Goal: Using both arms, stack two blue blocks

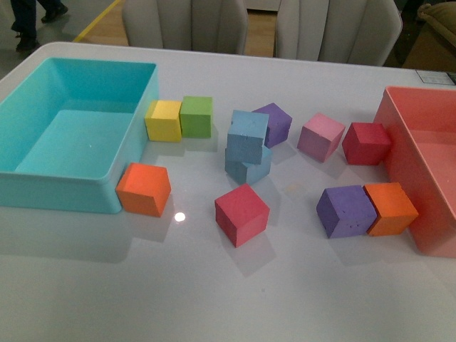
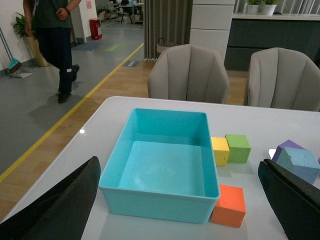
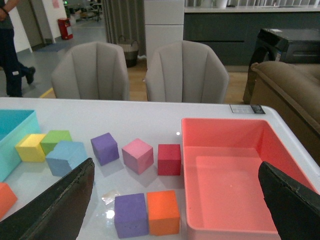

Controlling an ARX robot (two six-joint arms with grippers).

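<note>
Two light blue blocks stand stacked at the table's middle. The upper blue block [image 1: 248, 134] rests slightly turned on the lower blue block [image 1: 251, 169]. Neither arm shows in the front view. The left wrist view catches the upper block [image 2: 301, 163] beside its far finger. In the right wrist view the upper block [image 3: 68, 157] sits past the near finger. My left gripper [image 2: 179, 172] is open short of the turquoise bin, holding nothing. Also open and holding nothing, my right gripper [image 3: 176, 172] is held level short of the pink tray.
A turquoise bin [image 1: 25, 184] fills the left side and a pink tray [image 1: 399, 139] the right. Around the stack lie yellow [image 1: 164, 120], green [image 1: 197, 116], orange [image 1: 144, 189], red [image 1: 241, 214], purple [image 1: 275, 122], pink [image 1: 320, 137], dark red [image 1: 366, 143], purple [image 1: 345, 211] and orange [image 1: 389, 208] cubes.
</note>
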